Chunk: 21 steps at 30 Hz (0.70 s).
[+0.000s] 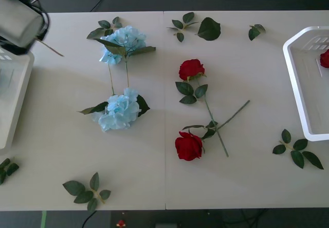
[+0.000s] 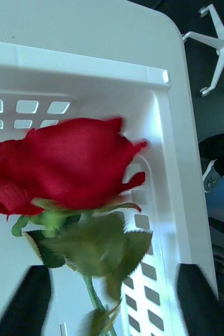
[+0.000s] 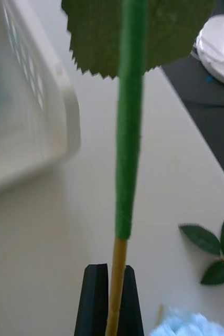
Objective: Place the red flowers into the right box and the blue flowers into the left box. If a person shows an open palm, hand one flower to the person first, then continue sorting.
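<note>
**Both hands at the boxes, four flowers left on the tabletop**

Left hand (image 3: 112, 310): black fingers were pinched shut on a flower stem (image 3: 128, 131), green-wrapped above and bare tan at the grip. A serrated leaf (image 3: 98, 37) hung across the stem. The left box (image 3: 43, 105) lay just beside it.

Right hand (image 2: 112, 304): fingers stood wide apart over the right box (image 2: 174, 173), gripping nothing. A red rose (image 2: 64, 168) hung between them above the slotted bottom; whether it touched the bottom could not be told.

On the tabletop (image 1: 56, 151): two blue flowers (image 1: 123, 41) left of centre, two red roses (image 1: 189, 146) right of centre with crossed stems, and loose leaf sprigs (image 1: 86, 191) scattered about.
</note>
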{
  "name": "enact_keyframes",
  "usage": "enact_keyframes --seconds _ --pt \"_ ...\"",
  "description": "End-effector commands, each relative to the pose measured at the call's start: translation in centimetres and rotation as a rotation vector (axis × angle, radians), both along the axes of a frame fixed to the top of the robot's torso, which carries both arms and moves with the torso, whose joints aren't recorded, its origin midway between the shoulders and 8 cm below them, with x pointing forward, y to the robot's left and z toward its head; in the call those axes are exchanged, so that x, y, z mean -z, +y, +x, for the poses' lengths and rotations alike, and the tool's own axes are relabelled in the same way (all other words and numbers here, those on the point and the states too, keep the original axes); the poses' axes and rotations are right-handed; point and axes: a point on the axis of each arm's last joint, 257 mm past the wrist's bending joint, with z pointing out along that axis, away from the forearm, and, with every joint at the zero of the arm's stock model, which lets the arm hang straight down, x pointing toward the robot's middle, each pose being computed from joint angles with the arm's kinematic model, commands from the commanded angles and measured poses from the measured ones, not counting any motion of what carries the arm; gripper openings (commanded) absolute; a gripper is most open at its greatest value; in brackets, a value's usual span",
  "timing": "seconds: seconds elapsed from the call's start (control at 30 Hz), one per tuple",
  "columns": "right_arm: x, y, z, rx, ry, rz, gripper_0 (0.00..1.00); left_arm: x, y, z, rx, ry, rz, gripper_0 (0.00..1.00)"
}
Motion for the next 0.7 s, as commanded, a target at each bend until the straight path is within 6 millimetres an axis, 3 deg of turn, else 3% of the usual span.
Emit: enact_keyframes --seconds 0.03,0.23,0.37,0.53,0.7 --pt "-0.7 1.0 1.2 0.008 -0.046 0.033 1.00 -2.4 6.8 -2.2 0.041 0.070 0.231 0.00" --pt "-0.2 1.7 1.1 0.010 -0.035 0.060 1.00 -2.5 14.3 -4.8 0.232 0.138 0.365 0.00" --pt "-0.9 2.7 0.8 0.009 -0.024 0.096 1.00 -1.7 18.5 -8.1 0.366 0.199 0.425 0.00" --pt "-2.3 5.0 0.0 -0.006 0.012 0.153 1.00 -0.5 21.7 -11.7 0.447 0.248 0.454 0.00" --pt "-3.1 7.4 -0.7 -0.032 0.046 0.193 1.00 1.1 23.4 -12.8 0.484 0.229 0.461 0.00"
